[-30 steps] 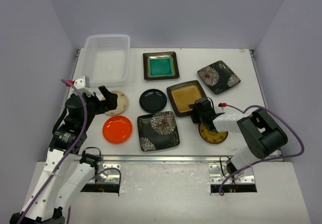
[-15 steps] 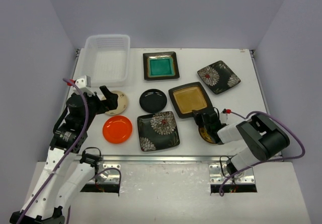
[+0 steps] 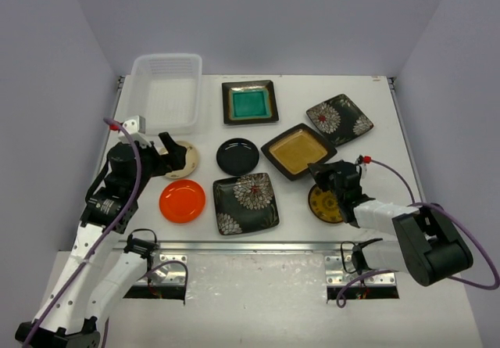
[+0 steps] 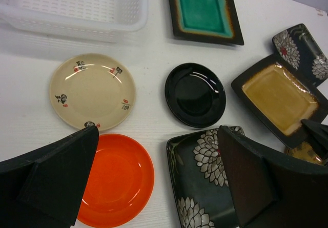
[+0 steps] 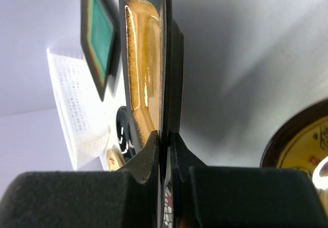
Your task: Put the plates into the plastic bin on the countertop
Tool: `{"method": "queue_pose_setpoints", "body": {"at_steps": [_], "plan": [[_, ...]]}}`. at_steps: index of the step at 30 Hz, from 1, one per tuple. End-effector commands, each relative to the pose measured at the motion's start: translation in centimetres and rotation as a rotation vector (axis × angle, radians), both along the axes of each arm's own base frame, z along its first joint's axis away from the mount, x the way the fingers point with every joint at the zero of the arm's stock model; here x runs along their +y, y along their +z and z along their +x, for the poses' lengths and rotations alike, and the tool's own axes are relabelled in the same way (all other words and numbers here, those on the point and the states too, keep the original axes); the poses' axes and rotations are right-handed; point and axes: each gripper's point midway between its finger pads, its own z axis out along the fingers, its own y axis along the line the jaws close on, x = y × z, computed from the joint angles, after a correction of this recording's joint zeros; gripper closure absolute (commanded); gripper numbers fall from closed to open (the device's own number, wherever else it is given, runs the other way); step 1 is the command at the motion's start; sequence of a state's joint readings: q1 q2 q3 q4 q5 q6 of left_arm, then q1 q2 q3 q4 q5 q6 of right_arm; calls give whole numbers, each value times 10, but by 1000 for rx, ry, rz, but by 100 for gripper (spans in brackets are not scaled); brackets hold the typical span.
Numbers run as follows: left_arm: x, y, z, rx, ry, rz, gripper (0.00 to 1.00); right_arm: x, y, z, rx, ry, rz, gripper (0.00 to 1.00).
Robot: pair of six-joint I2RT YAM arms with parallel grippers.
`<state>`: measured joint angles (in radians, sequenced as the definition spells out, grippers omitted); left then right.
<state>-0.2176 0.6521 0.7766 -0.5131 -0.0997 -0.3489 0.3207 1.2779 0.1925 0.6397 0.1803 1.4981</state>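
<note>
My right gripper (image 3: 321, 175) (image 5: 165, 141) is shut on the near edge of the amber-centred square plate (image 3: 299, 148) (image 5: 146, 69), which sits turned like a diamond. Just beside it lies the yellow-patterned round plate (image 3: 326, 205). My left gripper (image 3: 173, 157) (image 4: 156, 151) hangs open above the cream plate (image 3: 188, 159) and the orange plate (image 3: 182, 200), holding nothing. Spread over the countertop (image 3: 383, 168) are a black round plate (image 3: 237, 156), a teal square plate (image 3: 250, 102) and two floral square plates (image 3: 245, 202) (image 3: 339, 118). The plastic bin (image 3: 168, 98) stands empty at the back left.
A metal rail (image 3: 250, 246) runs along the countertop's front edge. Pale walls close in the left, back and right sides. A purple cable (image 3: 394, 177) loops from the right wrist over the table's right part.
My right gripper has closed on the amber plate's near edge, and the plate has turned and shifted right. The right arm swung toward the front edge. The left arm has barely moved.
</note>
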Motion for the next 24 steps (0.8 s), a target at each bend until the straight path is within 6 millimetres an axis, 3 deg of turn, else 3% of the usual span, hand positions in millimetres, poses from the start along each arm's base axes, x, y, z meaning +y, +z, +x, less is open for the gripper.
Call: {"method": "queue_pose_setpoints", "body": {"at_steps": [1, 5, 10, 15, 17, 20, 24], "plan": [[-27, 19, 7, -53, -121, -70, 0, 19, 111, 26, -379, 139, 72, 100], [-64, 24, 9, -42, -284, -189, 0, 20, 140, 26, -460, 207, 52, 100], [-114, 43, 20, 7, -536, -316, 0, 47, 167, 15, -476, 507, 91, 100], [-135, 39, 46, 105, -587, -404, 0, 73, 182, -3, -479, 768, 139, 100], [-150, 31, 52, 153, -651, -462, 0, 79, 187, -8, -481, 839, 164, 100], [-168, 34, 57, 163, -732, -525, 0, 85, 194, -14, -479, 916, 191, 100], [-188, 26, 59, 197, -795, -540, 10, 89, 195, -17, -451, 963, 191, 100]]}}
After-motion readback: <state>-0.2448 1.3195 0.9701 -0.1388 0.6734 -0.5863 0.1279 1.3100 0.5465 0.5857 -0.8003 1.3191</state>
